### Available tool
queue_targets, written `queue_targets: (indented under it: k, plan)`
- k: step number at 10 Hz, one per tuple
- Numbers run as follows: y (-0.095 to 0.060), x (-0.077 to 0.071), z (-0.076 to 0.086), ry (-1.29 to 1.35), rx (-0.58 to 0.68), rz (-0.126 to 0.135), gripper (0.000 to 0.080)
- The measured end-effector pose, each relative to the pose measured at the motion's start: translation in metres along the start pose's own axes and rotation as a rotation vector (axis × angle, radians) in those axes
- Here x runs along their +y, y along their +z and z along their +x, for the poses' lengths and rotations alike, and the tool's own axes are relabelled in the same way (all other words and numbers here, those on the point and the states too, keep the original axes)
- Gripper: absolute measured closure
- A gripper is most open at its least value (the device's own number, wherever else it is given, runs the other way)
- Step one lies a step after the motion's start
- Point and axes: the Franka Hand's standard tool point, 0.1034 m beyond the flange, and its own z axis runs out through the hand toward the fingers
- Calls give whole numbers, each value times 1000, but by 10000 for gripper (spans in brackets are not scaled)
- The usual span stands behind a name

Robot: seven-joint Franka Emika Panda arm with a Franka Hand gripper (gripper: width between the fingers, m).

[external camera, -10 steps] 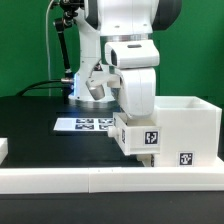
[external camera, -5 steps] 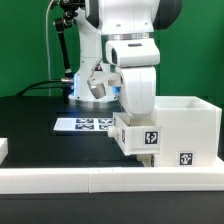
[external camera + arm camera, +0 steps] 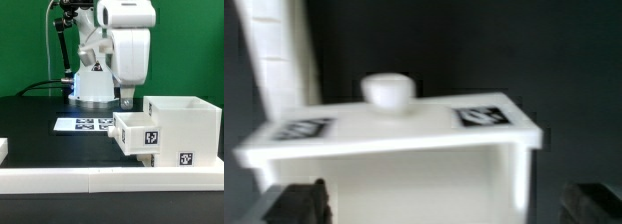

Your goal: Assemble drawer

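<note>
White knob (image 3: pixel 388 91) on the drawer (image 3: pixel 180 128) shows in both views; hand (image 3: pixel 450 203) open.

Wrist view blurred, drawer (image 3: pixel 393 140) cut off below, tool's fingertips (image 3: pixel 299 203) cropped, tags unreadable.

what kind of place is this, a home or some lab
Most likely a robotics lab: a green backdrop behind a black table, a marker board of printed tags, and tagged white drawer parts beside the arm.

The drawer (image 3: pixel 180 128) looks smooth white plastic — the table (image 3: pixel 40 115) matt black.
</note>
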Motion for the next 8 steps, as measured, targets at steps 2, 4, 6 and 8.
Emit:
queue_targets:
  k: [2,4,6,8]
  plan:
    - [4,-2,0,2,3,6,151]
    - [18,-7,-20,-41,123,15,151]
    - [32,-5,-30,-69,187,19,151]
    - [46,-6,-36,-49,246,27,151]
